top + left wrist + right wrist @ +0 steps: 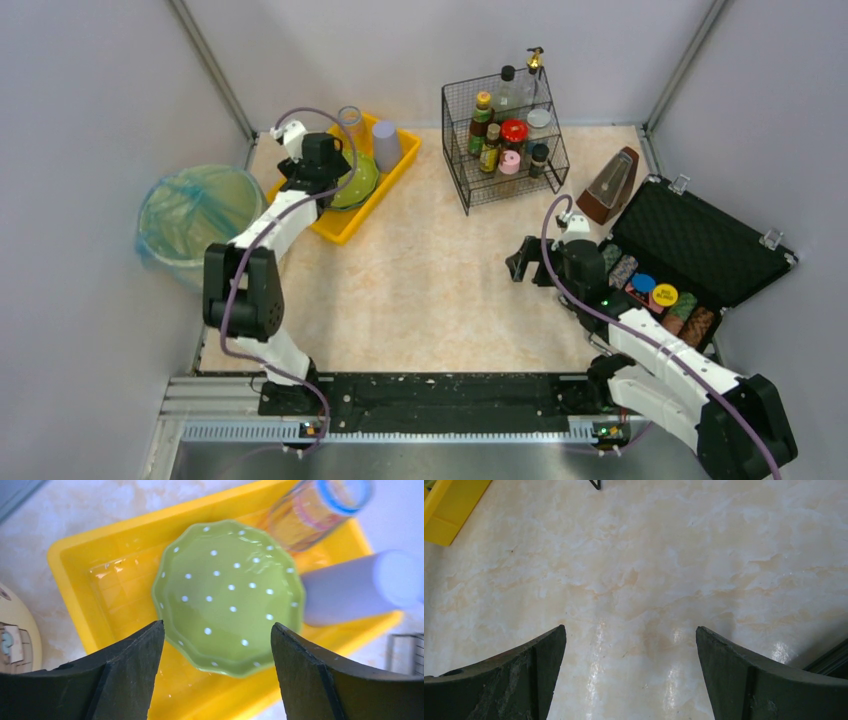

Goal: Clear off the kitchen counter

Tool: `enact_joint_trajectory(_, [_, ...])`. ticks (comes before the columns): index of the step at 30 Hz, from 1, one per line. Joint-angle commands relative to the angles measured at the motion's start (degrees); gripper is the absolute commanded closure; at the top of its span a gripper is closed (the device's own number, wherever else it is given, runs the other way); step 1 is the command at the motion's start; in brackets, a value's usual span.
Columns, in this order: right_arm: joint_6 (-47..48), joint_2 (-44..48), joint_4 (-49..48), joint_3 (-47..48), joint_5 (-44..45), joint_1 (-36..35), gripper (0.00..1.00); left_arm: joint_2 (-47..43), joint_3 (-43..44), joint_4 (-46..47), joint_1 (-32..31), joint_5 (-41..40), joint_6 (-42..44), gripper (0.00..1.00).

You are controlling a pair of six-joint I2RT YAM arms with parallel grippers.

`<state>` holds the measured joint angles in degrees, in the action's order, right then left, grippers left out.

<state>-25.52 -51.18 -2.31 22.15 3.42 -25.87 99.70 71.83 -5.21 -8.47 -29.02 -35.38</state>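
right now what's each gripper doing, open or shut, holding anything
Left gripper: open, holding nothing, above the green plate in the yellow tray.
Right gripper: open, holding nothing, over the kitchen counter.

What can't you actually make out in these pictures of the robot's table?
- Top view: labels on the bottles in the black wire rack are too small to read.
- Top view: the green dotted plate in the yellow plastic tray is partly covered by the left arm.
- Left wrist view: a cream round object is cut off by the left edge.
- Top view: the right arm hides part of the open black case's contents.
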Motion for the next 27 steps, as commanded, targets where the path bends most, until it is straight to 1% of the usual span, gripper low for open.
enact_joint_trajectory(1, [0.5, 0.2, -0.4, 2.6, 1.3, -0.9, 0.01, -12.7, -2.6, 0.4, -2.5, 6.2, 7.1, 0.17])
enact_joint_trajectory(4, [0.6, 1.2, 2.1, 5.1, 2.0, -0.9, 0.01, -18.5, -3.3, -3.0, -4.3, 9.2, 9.2, 0.17])
enact_joint_trajectory(7, [0.5, 4.1, 7.1, 7.9, 3.2, -0.9, 0.01, -26.1, -4.4, -6.6, -6.1, 12.1, 10.0, 0.17])
enact_joint_trajectory(9, [0.6, 6.9, 10.8, 9.8, 4.5, -0.9, 0.01, -31.5, -5.8, -8.3, -7.0, 13.8, 9.8, 0.16])
enact_joint_trajectory(12, [0.8, 11.4, 16.0, 12.8, 6.5, -0.9, 0.01, -40.2, -8.2, -10.0, -8.4, 15.6, 10.1, 0.12])
enact_joint_trajectory(16, [1.8, 17.0, 22.2, 17.4, 10.2, -0.9, 0.01, -51.1, -10.1, -12.7, -9.0, 17.9, 10.5, 0.10])
enact_joint_trajectory(22, [4.4, 25.7, 28.8, 22.3, 16.4, -0.9, 0.01, -65.8, -13.5, -14.8, -9.0, 17.1, 13.4, 0.06])
enact_joint_trajectory(27, [8.3, 31.7, 31.5, 24.5, 21.3, -0.9, 0.01, -77.2, -18.3, -15.1, -9.0, 12.7, 17.4, 0.05])
